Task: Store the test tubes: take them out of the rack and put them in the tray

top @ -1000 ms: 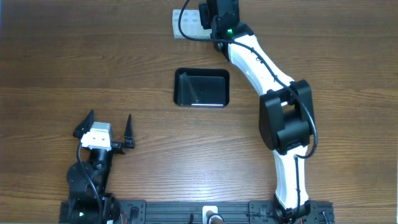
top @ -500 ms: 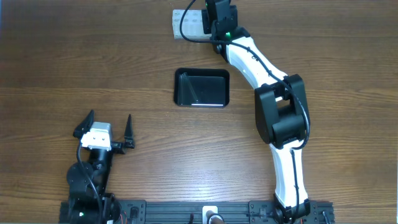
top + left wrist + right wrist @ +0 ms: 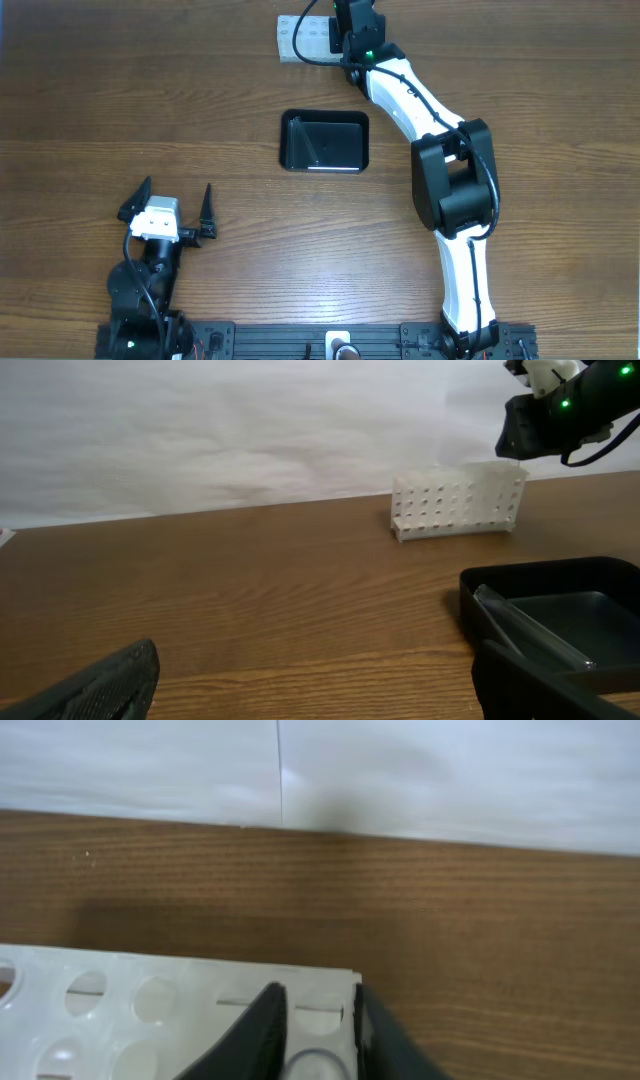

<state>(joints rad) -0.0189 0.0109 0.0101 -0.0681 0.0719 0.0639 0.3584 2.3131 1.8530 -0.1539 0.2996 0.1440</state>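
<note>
Your right claw (image 3: 315, 992) hangs at the end corner of the white rack (image 3: 300, 37), low over its last holes, and a round rim (image 3: 316, 1065) sits directly beneath it. You cannot tell from these views whether that rim is a tube's mouth or a bare hole, nor whether the claw is spread or pinching, so check both before you pull.

If a tube is there, centre the claw on it and close softly, since it looks like thin glass. Draw it straight up along the hole until its foot clears the rack. A sideways tug would likely drag or tip the light rack.

The black tray (image 3: 345, 145) lies behind the claw, back toward its arm's base. One test tube (image 3: 525, 628) already rests slanted in it, so lay the next one alongside rather than across.

Your left claw (image 3: 170, 203) is spread wide and empty, with the tray ahead of it and the rack farther on.
</note>
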